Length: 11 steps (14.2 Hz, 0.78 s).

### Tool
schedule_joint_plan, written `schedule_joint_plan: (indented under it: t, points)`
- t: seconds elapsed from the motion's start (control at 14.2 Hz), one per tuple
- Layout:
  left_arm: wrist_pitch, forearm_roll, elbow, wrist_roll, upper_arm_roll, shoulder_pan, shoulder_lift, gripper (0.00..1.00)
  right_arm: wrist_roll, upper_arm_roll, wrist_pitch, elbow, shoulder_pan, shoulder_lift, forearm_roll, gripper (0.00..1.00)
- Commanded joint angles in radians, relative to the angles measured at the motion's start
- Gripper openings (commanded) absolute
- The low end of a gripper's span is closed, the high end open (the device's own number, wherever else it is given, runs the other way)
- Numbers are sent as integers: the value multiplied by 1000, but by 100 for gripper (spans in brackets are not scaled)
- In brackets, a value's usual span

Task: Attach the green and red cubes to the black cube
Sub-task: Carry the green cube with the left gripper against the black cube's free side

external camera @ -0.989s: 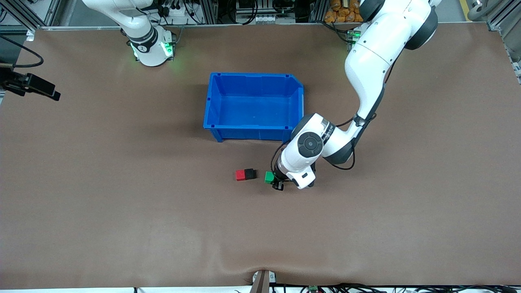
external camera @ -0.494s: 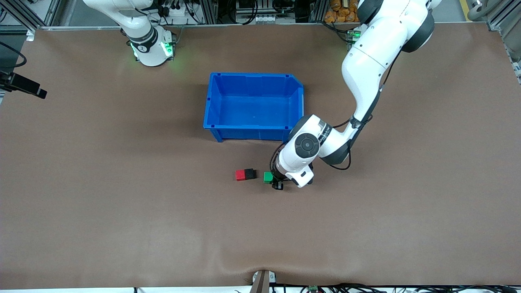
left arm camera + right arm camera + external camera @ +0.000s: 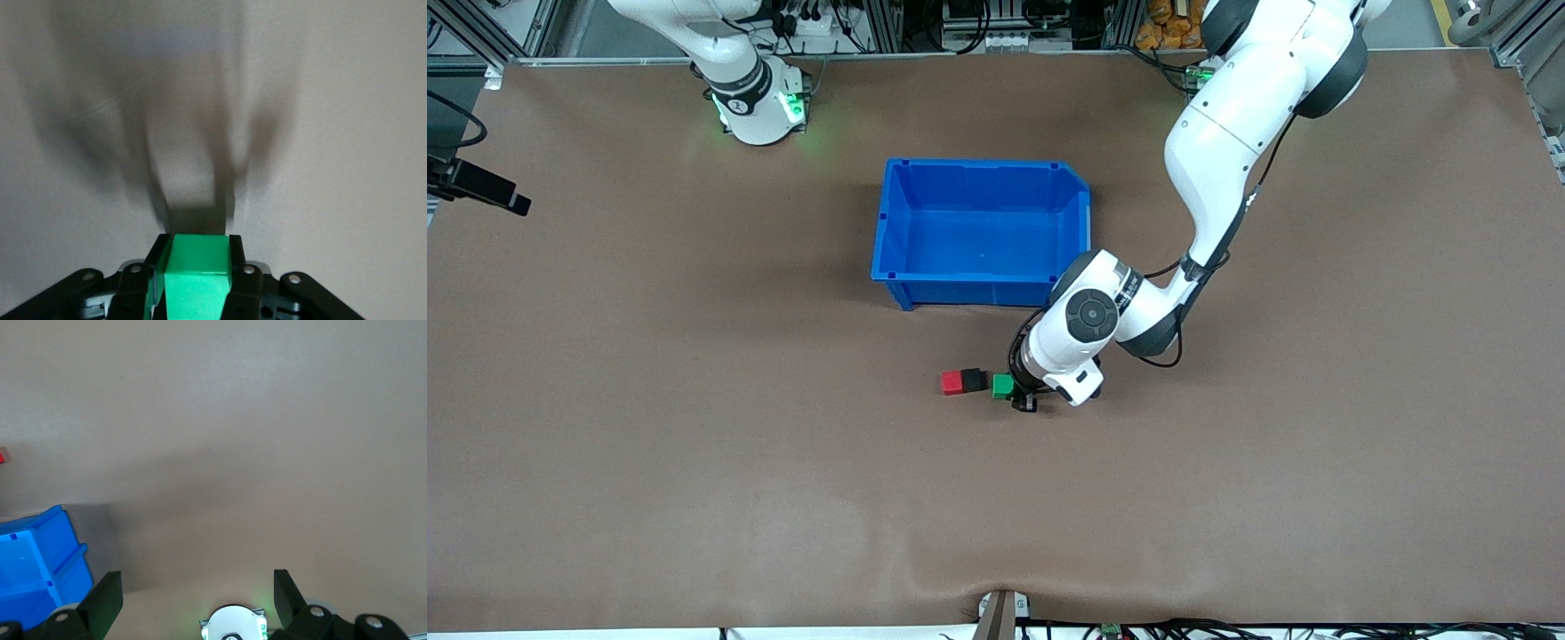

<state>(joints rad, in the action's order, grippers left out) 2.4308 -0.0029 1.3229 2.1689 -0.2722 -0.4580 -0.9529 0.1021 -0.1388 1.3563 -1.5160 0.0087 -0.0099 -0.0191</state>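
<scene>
Green cube [image 3: 1002,385] clamped in your left gripper [image 3: 1014,391], just beside the black cube [image 3: 974,380], narrow gap between them.

Black cube sits on the table [image 3: 694,444], nearer the front camera than the blue bin [image 3: 980,231]; red cube [image 3: 951,383] touches its face toward the right arm's end, green is on the face toward the left arm's end. Your right gripper [image 3: 197,587] waits with fingers [image 3: 107,597] spread wide, holding nothing, above bare table at the right arm's end, well apart from the black cube.
</scene>
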Motion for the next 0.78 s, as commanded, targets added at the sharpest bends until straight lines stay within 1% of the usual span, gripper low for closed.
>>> schedule_joint_plan:
  t: [0.0, 0.21, 0.71]
  points:
    - [8, -19, -25, 37, 10, -25, -17, 0, 1, 5, -5, 13, -3, -1, -12, 100]
    - [8, -17, -22, 80, 10, -30, -18, 0, 2, 7, 15, 13, 0, 2, -16, 100]
    - [19, -17, -24, 118, 11, -41, -26, 0, 4, 10, 15, 13, 2, 2, -18, 100]
